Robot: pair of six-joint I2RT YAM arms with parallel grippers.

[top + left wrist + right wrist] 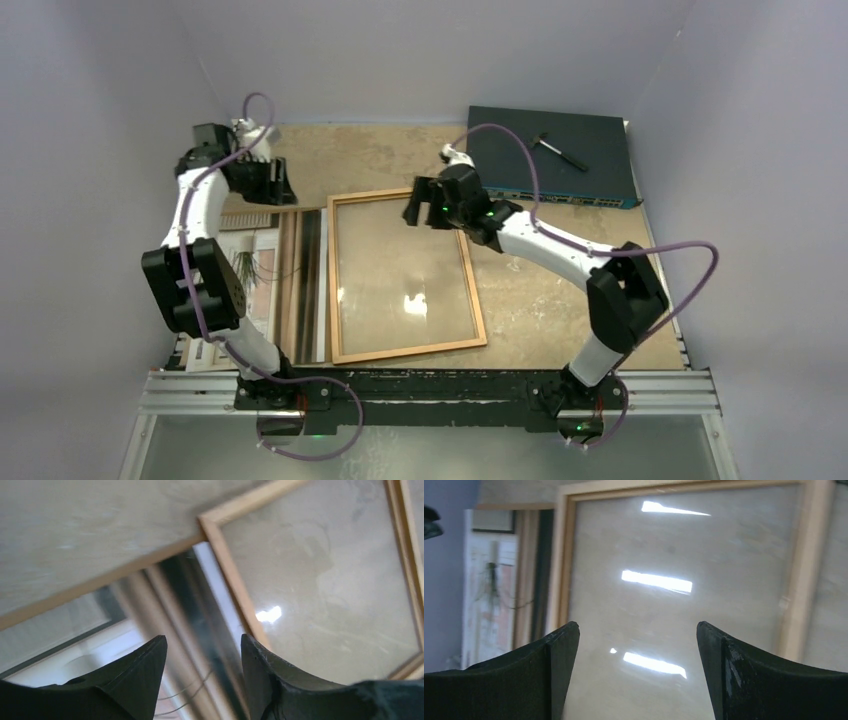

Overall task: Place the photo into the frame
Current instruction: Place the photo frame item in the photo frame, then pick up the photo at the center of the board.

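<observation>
Top external view: The frame (333, 285) lies flat on the worktop (530, 310), roughly centred. The photo (290, 270) lies flat, picture side up, just beside the frame's left rail; whether the two edges touch cannot be told. The left hand (268, 182) is above the far end of the photo. The right hand (420, 205) is above the frame's far rail. A dark box (520, 150) occupies the far right corner, with a small tool (558, 150) on it. Bare worktop lies between the frame's right rail and the right arm, and beyond the frame's far rail.

Left wrist view: The left hand (203, 645) is released, fingers apart, nothing between them. Below the gap run the photo's (175, 595) stripes and the frame's (235, 580) corner.

Right wrist view: The right hand (636, 630) is released, fingers spread wide over the frame's glazed area, grasping nothing. The frame's rail (804, 570) lies to one side; the photo (494, 580) lies beyond the opposite rail.
</observation>
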